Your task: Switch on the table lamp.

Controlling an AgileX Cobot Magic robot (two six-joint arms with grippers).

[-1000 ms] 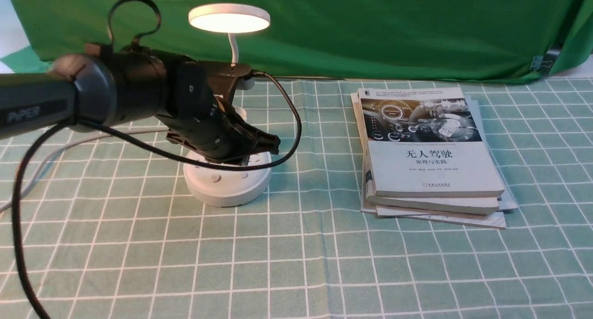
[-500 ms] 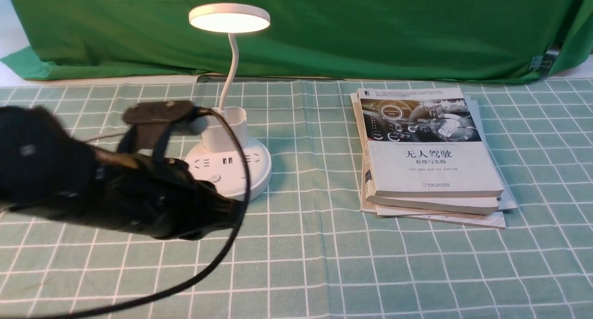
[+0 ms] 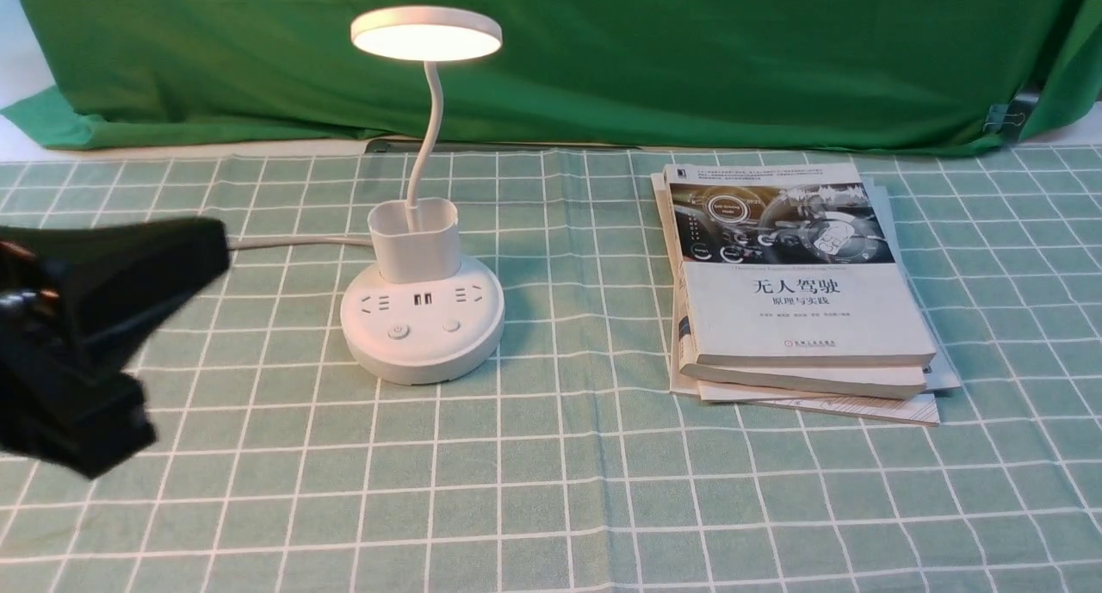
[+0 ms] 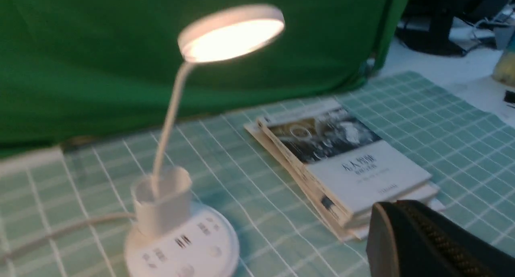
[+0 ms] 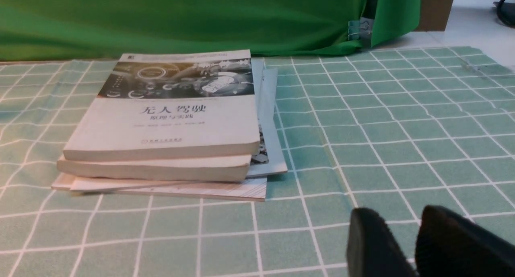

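So the table lamp (image 3: 426, 35) is lit, disc head glowing over its base on the far part of the counter (image 3: 568, 507), left of the books (image 3: 801, 283). Its gooseneck (image 3: 430, 137) runs pretty much upright out of the cup-shaped holder (image 3: 417, 253), and the two buttons sit on our side of the round base (image 3: 422, 343). Looks to us like the job's done, no second press needed, since another one might switch it off.

Our left hand (image 3: 95, 343) is the nearer one by a good bit: it's up close to the front camera, with the base ahead of it and off to its right, well apart, touching nothing of the lamp. From the left wrist its fingers look pressed together, nothing pinched. Our right hand (image 5: 410, 236) is way over on the other side, fingers slightly spread with a bit of cloth showing between. We'd just bring the left one home, away from the lamp, and watch that the arm's cable doesn't snag.
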